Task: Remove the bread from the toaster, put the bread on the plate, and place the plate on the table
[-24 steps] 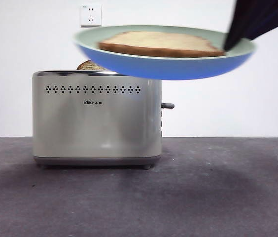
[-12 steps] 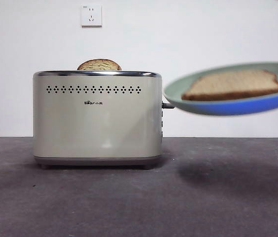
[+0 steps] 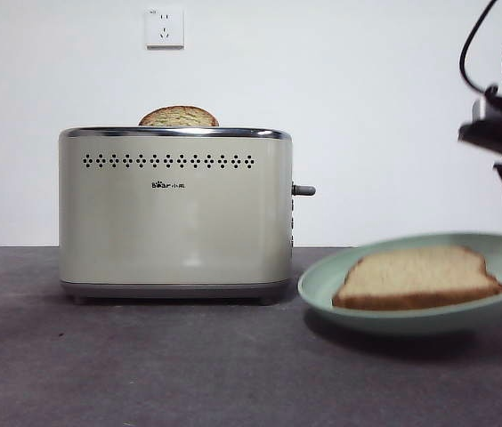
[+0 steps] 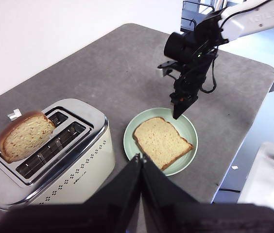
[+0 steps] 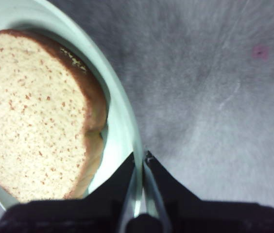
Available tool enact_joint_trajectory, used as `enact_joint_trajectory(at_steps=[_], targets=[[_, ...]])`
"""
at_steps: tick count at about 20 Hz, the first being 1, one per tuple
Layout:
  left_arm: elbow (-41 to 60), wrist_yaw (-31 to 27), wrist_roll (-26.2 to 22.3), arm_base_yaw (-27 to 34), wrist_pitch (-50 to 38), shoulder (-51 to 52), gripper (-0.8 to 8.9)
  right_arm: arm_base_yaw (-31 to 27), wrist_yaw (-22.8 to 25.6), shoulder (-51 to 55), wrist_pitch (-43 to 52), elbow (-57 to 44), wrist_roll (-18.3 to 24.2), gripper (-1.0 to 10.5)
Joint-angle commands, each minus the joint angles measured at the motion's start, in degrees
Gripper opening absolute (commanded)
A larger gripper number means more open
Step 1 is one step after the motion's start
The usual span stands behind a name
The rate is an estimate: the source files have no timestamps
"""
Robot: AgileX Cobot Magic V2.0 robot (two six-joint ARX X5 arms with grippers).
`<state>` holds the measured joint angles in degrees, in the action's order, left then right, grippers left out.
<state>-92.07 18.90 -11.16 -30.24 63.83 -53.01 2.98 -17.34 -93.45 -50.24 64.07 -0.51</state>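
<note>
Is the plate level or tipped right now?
Tipped: the plate rises toward the rim pinched by the right gripper, bread lying on it.

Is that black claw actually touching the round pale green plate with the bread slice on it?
Touching. In the right wrist view the right gripper has its two black jaws closed on the raised rim of the pale mint-green plate.

Toaster (image 3: 175, 213) blocks table's (image 3: 144, 365) centre-left; second slice (image 3: 179, 116) pokes from a slot, other slot open from above. Plate (image 3: 322, 283) w/ bread (image 3: 418, 279) sits low just beside toaster's lever side, right gripper (image 5: 140, 158) pinching its rim. Bare table in front and far left. Left gripper (image 4: 140, 159) high above, clear.
</note>
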Motion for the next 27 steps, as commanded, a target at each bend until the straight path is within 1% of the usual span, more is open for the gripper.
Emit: enact_joint_trajectory(at_steps=[1, 4, 10, 13, 14, 18, 20, 27], targets=[[0.2, 0.8, -0.6, -0.2, -0.3, 0.2, -0.08, 0.0, -0.7, -2.2, 2.1, -0.2, 1.5, -0.1], [0.2, 0.8, -0.4, -0.2, -0.2, 0.2, -0.08, 0.0, -0.7, -4.2, 4.8, -0.2, 1.5, -0.1], [0.2, 0.8, -0.4, -0.2, -0.2, 0.2, -0.08, 0.0, -0.2, -7.1, 6.1, -0.2, 3.0, -0.1], [0.2, 0.9, 0.2, -0.2, 0.3, 0.2, -0.08, 0.0, 0.0, -7.2, 6.8, -0.2, 3.0, -0.1], [0.2, 0.9, 0.6, -0.2, 0.5, 0.2, -0.08, 0.0, 0.0, -7.2, 7.0, -0.2, 3.0, 0.0], [0.2, 0.9, 0.9, -0.2, 0.5, 0.2, -0.08, 0.0, 2.5, -7.2, 7.8, -0.2, 2.9, 0.2], [0.2, 0.9, 1.0, -0.2, 0.5, 0.2, -0.08, 0.0, 2.8, -7.2, 7.9, -0.2, 2.9, 0.7], [0.2, 0.9, 1.0, -0.2, 0.6, 0.2, -0.08, 0.0, 2.9, -6.9, 8.7, -0.2, 3.0, 0.7]])
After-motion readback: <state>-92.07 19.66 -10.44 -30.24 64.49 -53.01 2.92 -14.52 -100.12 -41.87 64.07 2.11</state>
